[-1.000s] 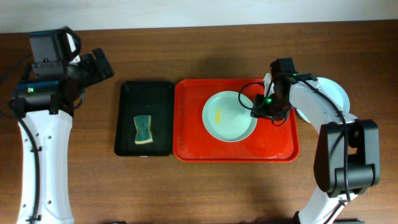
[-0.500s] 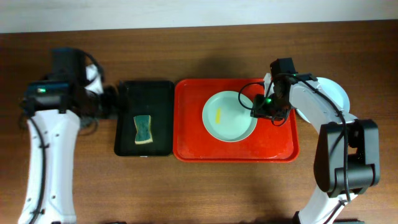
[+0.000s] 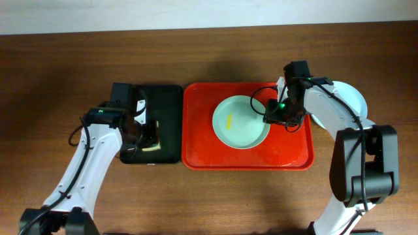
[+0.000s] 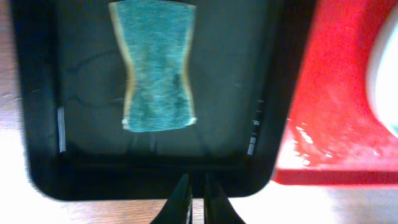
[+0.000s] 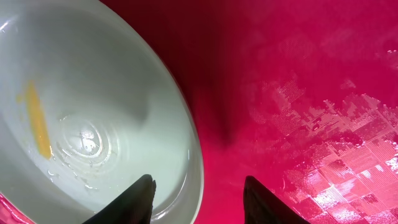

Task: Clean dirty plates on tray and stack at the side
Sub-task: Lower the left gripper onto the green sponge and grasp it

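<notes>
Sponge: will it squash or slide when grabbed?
Sponge likely soft and light: its waisted sides look like foam, so it should squash. Its rough green top probably grips well. Lying flat in the black tray, it shouldn't roll.

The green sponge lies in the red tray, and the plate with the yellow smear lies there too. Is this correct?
Not quite. The green sponge lies in the black tray, as the left wrist view shows. The plate with the yellow smear does lie in the red tray.
</notes>
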